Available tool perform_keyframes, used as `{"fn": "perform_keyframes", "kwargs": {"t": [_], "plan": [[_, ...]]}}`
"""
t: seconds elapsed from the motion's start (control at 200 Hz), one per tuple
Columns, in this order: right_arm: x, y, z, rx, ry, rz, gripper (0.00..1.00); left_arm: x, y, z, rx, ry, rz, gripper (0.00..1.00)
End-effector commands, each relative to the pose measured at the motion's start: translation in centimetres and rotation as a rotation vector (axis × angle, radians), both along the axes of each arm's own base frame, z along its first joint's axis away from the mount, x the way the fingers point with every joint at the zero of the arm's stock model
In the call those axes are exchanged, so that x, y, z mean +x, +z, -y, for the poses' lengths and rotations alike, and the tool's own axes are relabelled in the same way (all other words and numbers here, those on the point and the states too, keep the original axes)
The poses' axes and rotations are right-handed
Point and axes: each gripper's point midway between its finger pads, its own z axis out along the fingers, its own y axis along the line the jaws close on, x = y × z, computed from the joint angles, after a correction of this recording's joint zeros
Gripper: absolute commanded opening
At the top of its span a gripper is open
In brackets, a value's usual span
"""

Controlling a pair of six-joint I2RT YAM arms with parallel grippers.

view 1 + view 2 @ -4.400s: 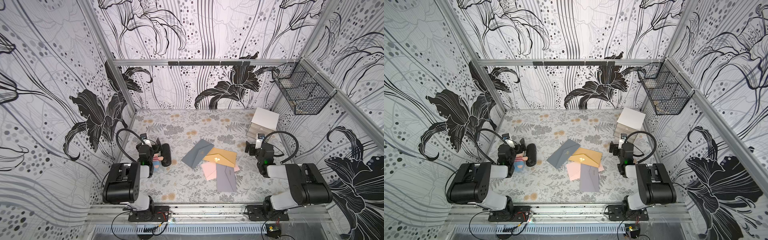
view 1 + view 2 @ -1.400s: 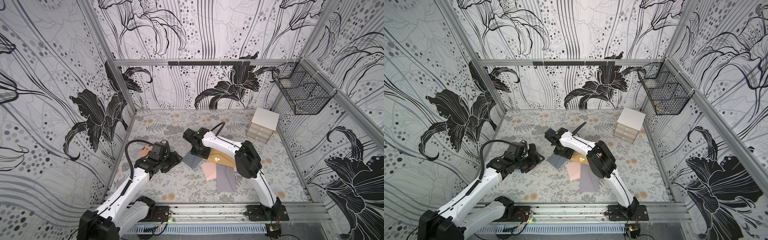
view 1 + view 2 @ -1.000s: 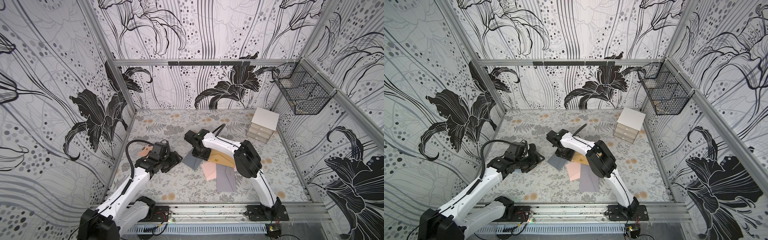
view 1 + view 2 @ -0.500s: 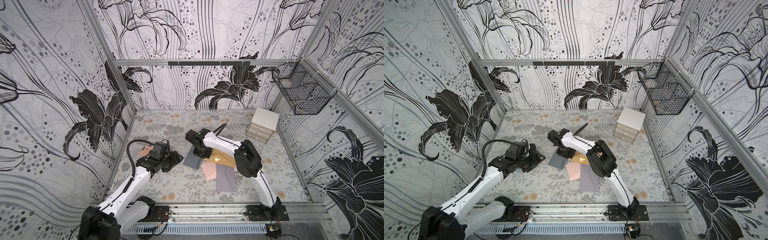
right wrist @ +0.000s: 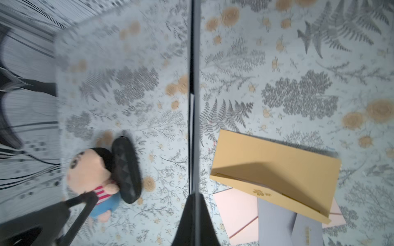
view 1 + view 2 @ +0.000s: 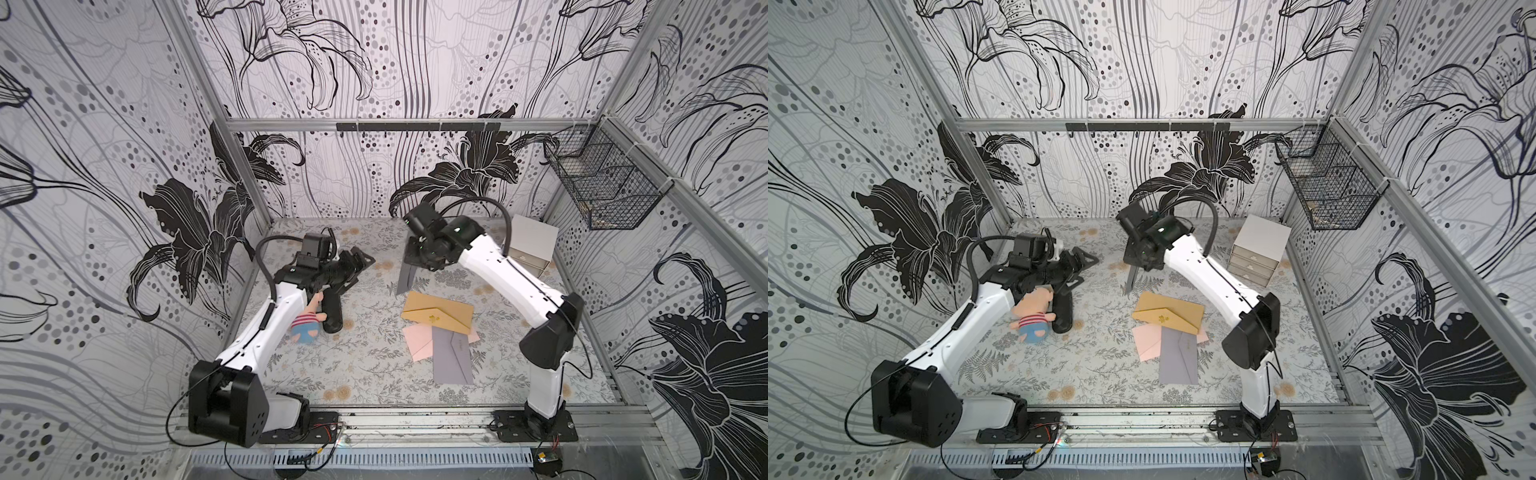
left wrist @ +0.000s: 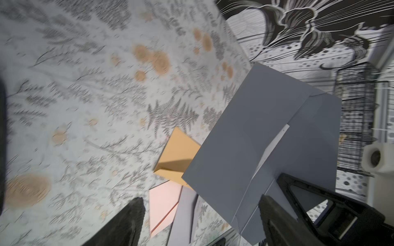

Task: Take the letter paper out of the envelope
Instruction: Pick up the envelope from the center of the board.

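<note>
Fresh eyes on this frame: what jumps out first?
The right gripper is shut on a dark grey envelope that hangs above the middle of the table. The left gripper stands open beside it, apart; nearer the front, a tan envelope overlaps a pink envelope and a lilac envelope.

You've got black-and-white lily wallpaper on all three walls of the booth, held in by an aluminium frame with a black hook strip across the back. The floor mat is pale, with grey ferns and little orange flowers. A black wire basket hangs on the right-hand wall, and a small white drawer unit sits in the back right corner below it. A metal rail runs along the front edge. Lighting's soft and even.
</note>
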Motion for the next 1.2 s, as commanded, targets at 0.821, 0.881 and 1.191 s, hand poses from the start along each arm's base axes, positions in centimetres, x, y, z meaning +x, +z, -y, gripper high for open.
{"fn": "perform_keyframes", "kwargs": {"t": [0.821, 0.881, 1.191], "plan": [[-4.6, 10.1, 6.3, 0.802, 0.441, 0.087, 0.0, 6.0, 6.9, 12.2, -0.486, -0.482, 0.296, 0.71], [-4.5, 10.0, 6.3, 0.811, 0.436, 0.083, 0.0, 5.7, 7.0, 13.0, -0.488, -0.499, 0.299, 0.7], [-3.4, 10.1, 6.2, 0.843, 0.434, 0.051, 0.0, 6.1, 7.7, 13.5, -0.494, -0.472, 0.317, 0.61]]}}
